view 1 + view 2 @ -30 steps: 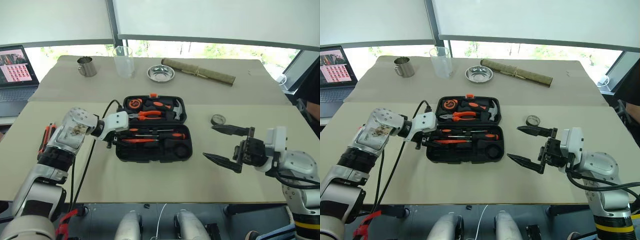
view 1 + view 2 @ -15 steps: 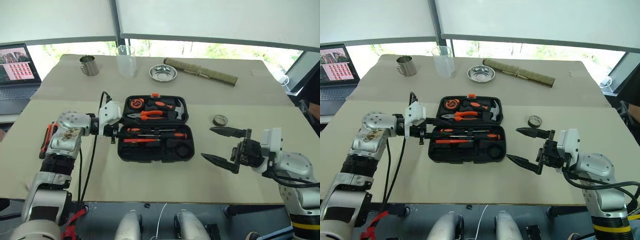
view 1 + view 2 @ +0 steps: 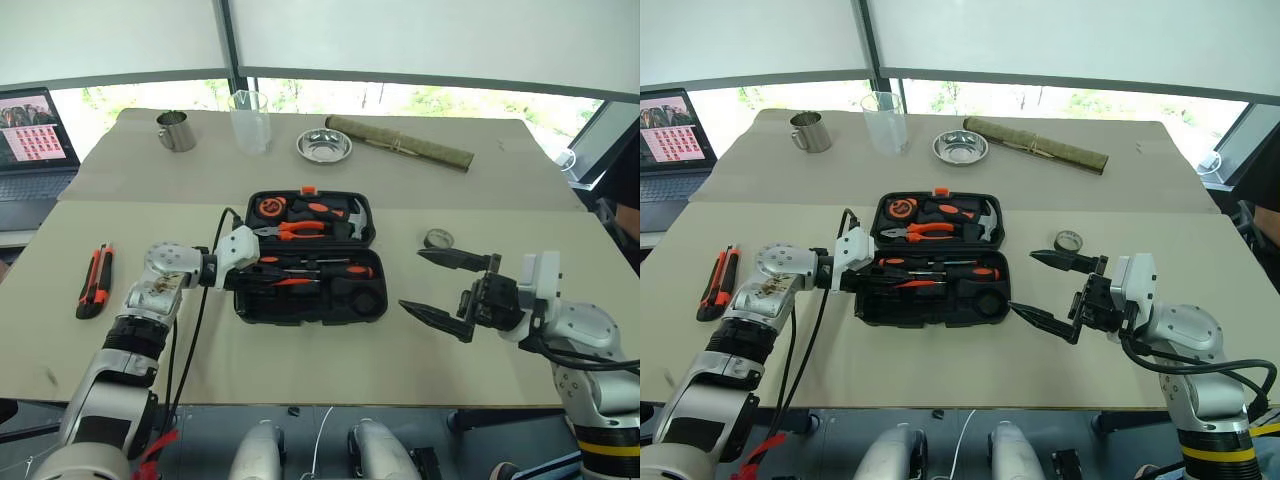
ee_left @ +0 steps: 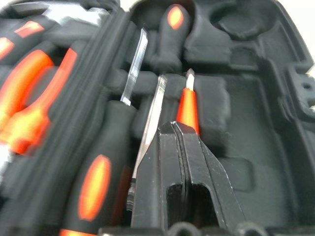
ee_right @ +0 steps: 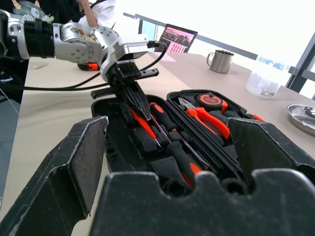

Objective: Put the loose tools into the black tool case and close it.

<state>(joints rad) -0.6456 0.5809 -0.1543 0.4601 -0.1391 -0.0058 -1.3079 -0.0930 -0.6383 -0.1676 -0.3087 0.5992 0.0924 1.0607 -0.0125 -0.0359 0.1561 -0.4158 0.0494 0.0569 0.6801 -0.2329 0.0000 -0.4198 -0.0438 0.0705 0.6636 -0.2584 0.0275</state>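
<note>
Reaching into the open black tool case (image 3: 305,268) w/ my left gripper (image 3: 890,283), jaws clenched tight, nothing between them, tips over the slim orange tester screwdriver (image 4: 188,105) in the front half beside two black-and-orange screwdrivers (image 3: 315,265). My right gripper (image 3: 440,285) hangs right of the case, jaws spread wide, nothing in them. Tape roll (image 3: 437,239) sits on the table (image 3: 300,360) just behind it. Utility knife (image 3: 94,281) lies far left, well apart from the case.

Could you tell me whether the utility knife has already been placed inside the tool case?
No, the utility knife lies on the table well to the left of the open tool case.
</note>
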